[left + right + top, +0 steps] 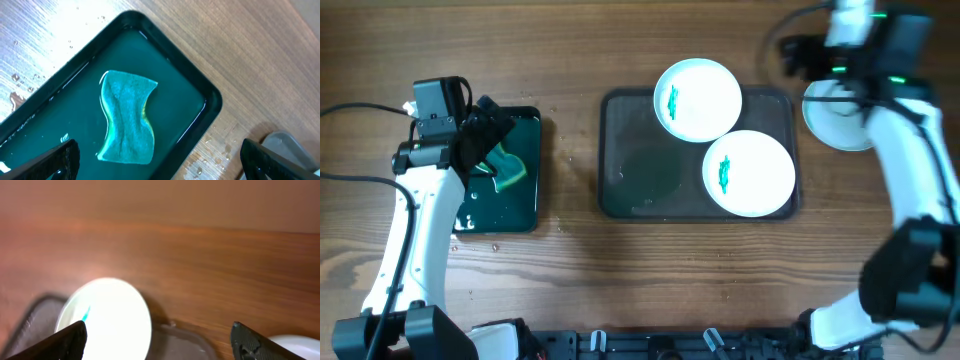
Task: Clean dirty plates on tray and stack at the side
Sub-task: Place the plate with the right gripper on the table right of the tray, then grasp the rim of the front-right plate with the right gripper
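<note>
Overhead: the left gripper (485, 135) hangs over the black tray (515, 212) holding the sponge (510, 170), so the left arm is nearer it. The far white plate (698, 100) and near white plate (750, 172), both smeared, lie on the dark tray (640, 170), with a third plate (835, 120) off it by the right arm. Left wrist: the jaws are wide apart and empty, and the sponge (127, 117) lies just ahead, its long axis crossing the closing line. Right wrist: the right gripper (162, 345) is spread wide and empty, the far white plate (107, 317) is toward its left finger, and no writing is readable anywhere.
</note>
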`<state>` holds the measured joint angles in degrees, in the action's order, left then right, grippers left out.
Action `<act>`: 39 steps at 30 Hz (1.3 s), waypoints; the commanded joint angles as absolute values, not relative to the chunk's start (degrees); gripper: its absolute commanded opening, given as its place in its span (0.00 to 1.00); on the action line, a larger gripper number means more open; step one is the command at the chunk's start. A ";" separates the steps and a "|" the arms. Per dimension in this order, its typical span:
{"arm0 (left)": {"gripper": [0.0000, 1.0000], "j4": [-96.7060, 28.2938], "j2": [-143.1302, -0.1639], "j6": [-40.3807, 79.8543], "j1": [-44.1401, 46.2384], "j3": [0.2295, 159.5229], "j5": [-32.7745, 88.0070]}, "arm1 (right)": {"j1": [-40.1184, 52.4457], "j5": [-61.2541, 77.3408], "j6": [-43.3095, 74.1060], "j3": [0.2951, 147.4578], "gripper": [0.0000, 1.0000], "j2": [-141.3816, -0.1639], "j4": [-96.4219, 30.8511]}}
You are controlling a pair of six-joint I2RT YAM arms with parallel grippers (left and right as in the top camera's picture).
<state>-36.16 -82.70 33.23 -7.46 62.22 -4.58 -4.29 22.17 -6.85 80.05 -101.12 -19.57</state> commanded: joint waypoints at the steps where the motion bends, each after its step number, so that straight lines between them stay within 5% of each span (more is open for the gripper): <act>1: 1.00 -36.84 -82.94 32.53 -7.68 62.63 -4.51 | 1.83 11.68 -14.50 79.81 0.93 -108.64 -19.05; 10: 1.00 -36.95 -82.94 32.53 -7.68 62.63 -4.51 | 6.74 11.31 -18.24 79.81 0.87 -118.74 -18.59; 14: 1.00 -36.93 -82.94 32.56 -7.68 62.63 -4.51 | 6.74 11.29 -19.51 79.81 0.57 -119.33 -16.49; 29: 1.00 -36.93 -82.94 32.53 -7.68 62.63 -4.51 | 6.87 8.73 -19.20 79.81 0.57 -122.80 -14.04; 30: 1.00 -36.93 -82.94 32.53 -7.68 62.63 -4.51 | 6.92 8.73 -18.83 79.81 0.51 -122.80 -14.13; 33: 1.00 -36.93 -82.94 32.56 -7.68 62.63 -4.51 | 7.07 8.91 -16.58 79.83 0.11 -122.65 -14.35; 34: 1.00 -36.93 -82.94 32.53 -7.68 62.63 -4.51 | 7.25 8.95 -16.29 79.83 0.04 -122.37 -14.63; 39: 0.92 -36.93 -82.94 32.53 -7.68 62.63 -4.51 | 9.69 8.93 -16.21 79.83 0.04 -119.31 -18.65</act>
<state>-36.95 -82.70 33.19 -7.46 62.22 -4.58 7.62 10.04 -15.94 80.20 -121.03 -15.75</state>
